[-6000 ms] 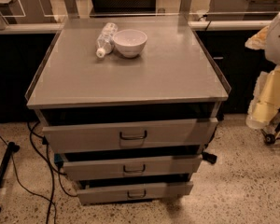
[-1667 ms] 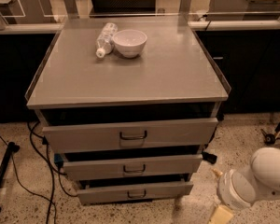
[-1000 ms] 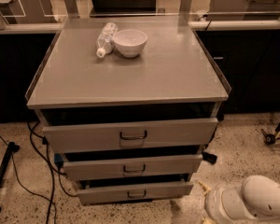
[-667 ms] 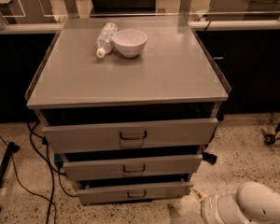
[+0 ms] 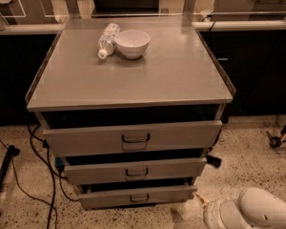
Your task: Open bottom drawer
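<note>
The bottom drawer (image 5: 136, 196) is the lowest, shortest grey front of three on the metal cabinet, with a small dark wire handle (image 5: 139, 199) at its centre. It stands a little way out, like the two fronts above it. My gripper (image 5: 200, 199) is at the bottom right, low by the floor, just right of the bottom drawer's right end. Only a cream tip shows ahead of the white rounded arm casing (image 5: 250, 211). It is not on the handle.
The middle drawer (image 5: 136, 170) and the tall top drawer (image 5: 133, 138) sit above. A white bowl (image 5: 132, 43) and a lying plastic bottle (image 5: 107, 39) rest on the cabinet top (image 5: 157, 75). Black cables (image 5: 43, 175) trail on the floor at left. A caster (image 5: 275, 141) stands at right.
My arm came down from the right edge to the floor at bottom right and moved left toward the bottom drawer's right end. The drawers have not moved.
</note>
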### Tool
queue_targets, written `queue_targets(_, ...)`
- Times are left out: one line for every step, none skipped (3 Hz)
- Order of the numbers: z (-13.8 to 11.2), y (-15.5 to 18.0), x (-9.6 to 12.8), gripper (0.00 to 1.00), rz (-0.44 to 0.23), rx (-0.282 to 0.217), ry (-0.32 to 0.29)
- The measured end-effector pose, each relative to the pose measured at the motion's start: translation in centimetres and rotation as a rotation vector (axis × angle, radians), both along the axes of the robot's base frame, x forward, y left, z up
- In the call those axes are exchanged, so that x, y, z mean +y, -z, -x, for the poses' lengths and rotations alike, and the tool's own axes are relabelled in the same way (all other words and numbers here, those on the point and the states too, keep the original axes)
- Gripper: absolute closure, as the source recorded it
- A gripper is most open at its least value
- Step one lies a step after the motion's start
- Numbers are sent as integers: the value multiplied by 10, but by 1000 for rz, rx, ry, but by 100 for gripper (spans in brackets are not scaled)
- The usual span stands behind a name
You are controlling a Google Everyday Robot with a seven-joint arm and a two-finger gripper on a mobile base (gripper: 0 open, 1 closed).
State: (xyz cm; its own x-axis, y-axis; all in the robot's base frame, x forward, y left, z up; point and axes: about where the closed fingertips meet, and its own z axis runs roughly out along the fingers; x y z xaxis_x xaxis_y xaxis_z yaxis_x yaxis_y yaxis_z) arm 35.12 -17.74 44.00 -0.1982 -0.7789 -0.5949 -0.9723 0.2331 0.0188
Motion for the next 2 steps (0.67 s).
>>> queue_targets(-16, 30, 13, 0, -2, -59, -57)
queue_targets(-33, 62, 28, 0, -42, -111, -103)
